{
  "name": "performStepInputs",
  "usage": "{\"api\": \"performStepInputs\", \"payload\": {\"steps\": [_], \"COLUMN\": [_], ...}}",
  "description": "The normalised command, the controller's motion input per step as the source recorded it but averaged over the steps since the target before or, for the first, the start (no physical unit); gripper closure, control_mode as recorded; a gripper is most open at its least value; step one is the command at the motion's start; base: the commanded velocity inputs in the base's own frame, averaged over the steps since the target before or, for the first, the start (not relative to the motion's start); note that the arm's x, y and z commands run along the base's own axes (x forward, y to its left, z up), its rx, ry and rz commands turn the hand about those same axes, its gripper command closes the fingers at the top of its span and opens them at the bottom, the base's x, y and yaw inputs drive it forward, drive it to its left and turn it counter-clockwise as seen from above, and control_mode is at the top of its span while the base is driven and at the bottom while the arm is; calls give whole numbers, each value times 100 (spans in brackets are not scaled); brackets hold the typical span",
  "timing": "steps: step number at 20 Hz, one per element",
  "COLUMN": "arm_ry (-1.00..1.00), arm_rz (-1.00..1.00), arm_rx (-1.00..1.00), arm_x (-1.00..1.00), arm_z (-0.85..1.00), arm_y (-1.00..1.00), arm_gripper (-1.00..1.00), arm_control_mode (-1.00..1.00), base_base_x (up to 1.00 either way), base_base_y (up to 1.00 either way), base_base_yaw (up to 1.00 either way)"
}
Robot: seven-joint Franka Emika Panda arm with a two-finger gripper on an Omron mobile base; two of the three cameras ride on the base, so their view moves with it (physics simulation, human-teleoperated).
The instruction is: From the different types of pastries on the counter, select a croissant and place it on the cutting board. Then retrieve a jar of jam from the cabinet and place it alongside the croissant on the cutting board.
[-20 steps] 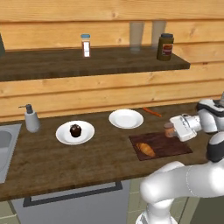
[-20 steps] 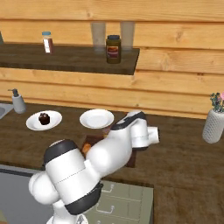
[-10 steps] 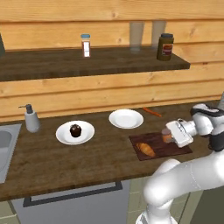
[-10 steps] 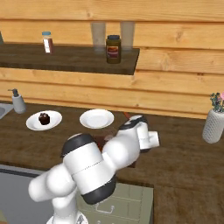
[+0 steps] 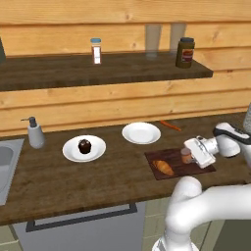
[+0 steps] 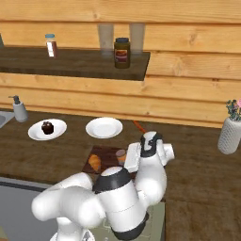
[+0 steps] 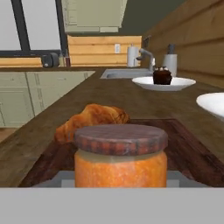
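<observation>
Two white plates sit on the counter (image 5: 73, 181): one (image 5: 84, 148) bears the dark cupcake (image 5: 85, 146), the other (image 5: 141, 133) is bare, just behind the cutting board (image 5: 172, 162). The croissant (image 5: 163, 167) lies on the board's left part. The jam jar (image 5: 186, 156) stands upright on the board beside it, right at the gripper (image 5: 192, 155); whether the jaws pinch it I cannot tell. A carrot (image 5: 170, 125) lies behind the board. A soap bottle (image 5: 34, 133) stands by the sink (image 5: 6, 166). On the wall shelf (image 5: 98, 68) are a shaker (image 5: 96, 51) and a dark jar (image 5: 185, 52); a vase (image 6: 231, 135) stands well to the right.
</observation>
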Motion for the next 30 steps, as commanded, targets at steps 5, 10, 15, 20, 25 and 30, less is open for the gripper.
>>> {"api": "performStepInputs", "payload": {"steps": [5, 10, 15, 20, 25, 30], "arm_ry": [-2, 0, 0, 2, 2, 0], "arm_rz": [0, 0, 0, 0, 0, 0], "arm_rx": [-2, -2, -8, -5, 0, 0], "arm_x": [31, 29, 4, 3, 3, 1], "arm_z": [-38, -43, -53, -53, -26, 0], "arm_y": [5, 13, 2, 1, 0, -9], "arm_gripper": [100, 100, 100, -100, -100, -100], "arm_control_mode": [-100, -100, -100, -100, -100, -100], "base_base_x": [0, 0, 0, 0, 0, 0], "base_base_y": [0, 0, 0, 0, 0, 0], "base_base_yaw": [0, 0, 0, 0, 0, 0]}}
